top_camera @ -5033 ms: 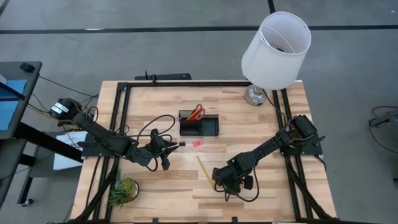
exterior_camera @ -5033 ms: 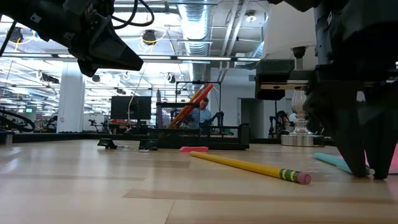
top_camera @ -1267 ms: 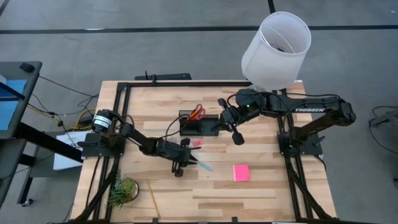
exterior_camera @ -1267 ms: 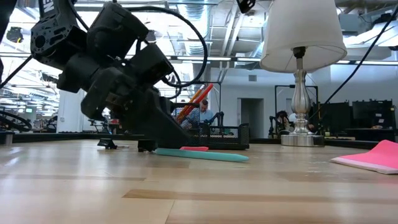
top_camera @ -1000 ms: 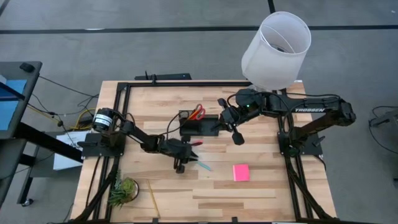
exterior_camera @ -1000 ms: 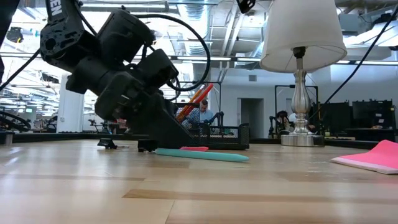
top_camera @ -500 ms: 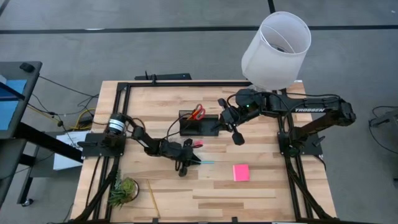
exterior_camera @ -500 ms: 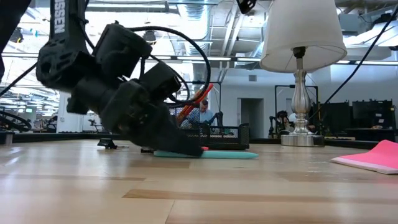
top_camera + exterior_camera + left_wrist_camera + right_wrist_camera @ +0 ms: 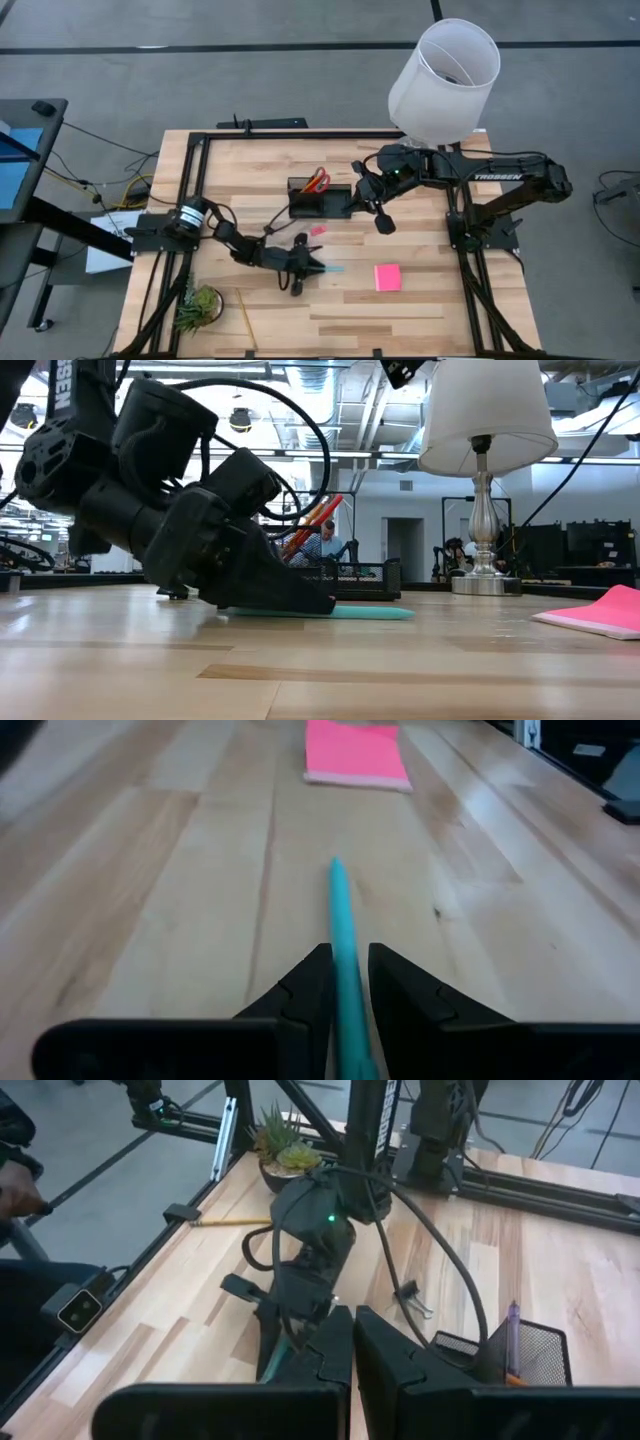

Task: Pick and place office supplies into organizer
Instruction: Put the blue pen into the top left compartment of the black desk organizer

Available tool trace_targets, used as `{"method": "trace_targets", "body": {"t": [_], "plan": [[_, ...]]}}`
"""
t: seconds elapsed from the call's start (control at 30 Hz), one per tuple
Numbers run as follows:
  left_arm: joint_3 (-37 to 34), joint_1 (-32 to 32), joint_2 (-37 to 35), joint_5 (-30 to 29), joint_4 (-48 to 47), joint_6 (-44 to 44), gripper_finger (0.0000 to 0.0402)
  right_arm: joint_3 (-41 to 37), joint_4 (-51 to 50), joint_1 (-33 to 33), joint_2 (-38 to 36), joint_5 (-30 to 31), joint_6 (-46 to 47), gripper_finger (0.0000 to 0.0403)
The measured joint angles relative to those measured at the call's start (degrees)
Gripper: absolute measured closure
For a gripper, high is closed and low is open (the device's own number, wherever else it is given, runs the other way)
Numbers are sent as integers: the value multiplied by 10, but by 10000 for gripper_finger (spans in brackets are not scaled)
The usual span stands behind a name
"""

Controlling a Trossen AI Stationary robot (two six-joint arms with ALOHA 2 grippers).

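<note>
Wooden tabletop (image 9: 420, 300) is carrying the left gripper (image 9: 348, 982), low at centre frame, part open around the teal pen (image 9: 341, 925); lifting level should prevent dragging. Right gripper (image 9: 382, 222), pressed together, is hovering beside the organizer (image 9: 320, 203).

Light wooden table (image 9: 420, 300), on it a black organizer (image 9: 321, 203), teal pen (image 9: 330, 268), pink sticky pad (image 9: 387, 277), yellow pencil (image 9: 244, 316), small green plant (image 9: 197, 307), lamp (image 9: 440, 82)

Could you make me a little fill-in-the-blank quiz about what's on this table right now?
1. The left pincer is part open around a ____ pen.
2. The square pad on the bare wood is bright ____.
3. The scissors in the organizer have ____ handles.
4. The lamp has a ____ shade.

Missing words: teal, pink, red, white
</note>
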Motion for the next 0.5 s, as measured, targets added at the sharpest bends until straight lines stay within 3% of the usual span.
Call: {"method": "trace_targets", "body": {"t": [0.5], "plan": [[78, -36, -17, -66, -160, -81, 340, 0, -2, 2, 0, 0, 0, 403]]}}
